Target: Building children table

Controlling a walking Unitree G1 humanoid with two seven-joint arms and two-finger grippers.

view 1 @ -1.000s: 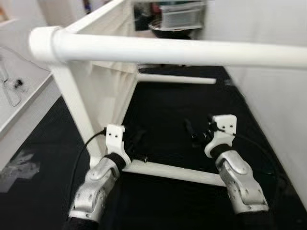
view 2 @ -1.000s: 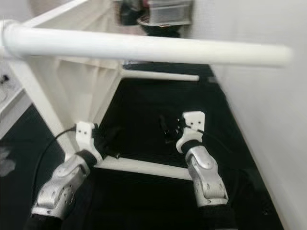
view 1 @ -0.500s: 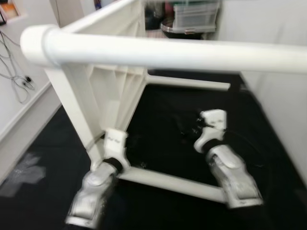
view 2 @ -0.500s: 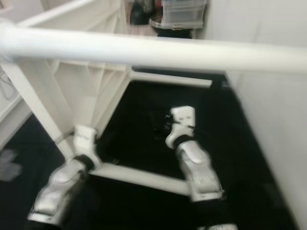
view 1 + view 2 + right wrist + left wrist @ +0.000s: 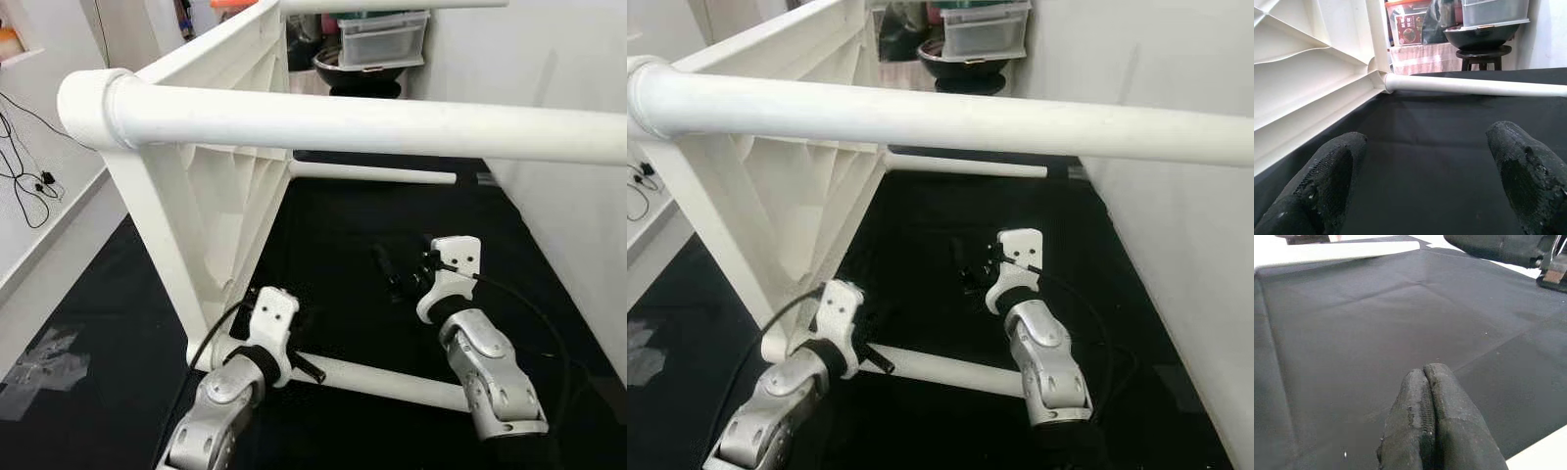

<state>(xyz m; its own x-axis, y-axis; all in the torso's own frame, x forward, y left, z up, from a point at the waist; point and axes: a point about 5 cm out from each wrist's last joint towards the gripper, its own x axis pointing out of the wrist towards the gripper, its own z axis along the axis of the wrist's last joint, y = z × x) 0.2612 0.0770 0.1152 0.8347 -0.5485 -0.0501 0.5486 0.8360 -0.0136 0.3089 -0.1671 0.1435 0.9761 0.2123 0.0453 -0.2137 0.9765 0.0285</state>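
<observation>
Two grippers you kept beside the table (image 5: 225,166): left gripper (image 5: 312,369) jaws pressed together over its lower leg (image 5: 382,380), right gripper (image 5: 397,279) jaws wide, empty.

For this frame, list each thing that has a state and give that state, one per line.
children table: tipped on its side on the black floor cloth, ribbed underside exposed.
near upper leg: fitted in its corner socket, lying horizontal.
near lower leg: lying horizontal, low over the cloth.
far lower leg: attached at the table corner, horizontal.
left gripper: shut, holding nothing.
right gripper: open, holding nothing, above the cloth.
</observation>
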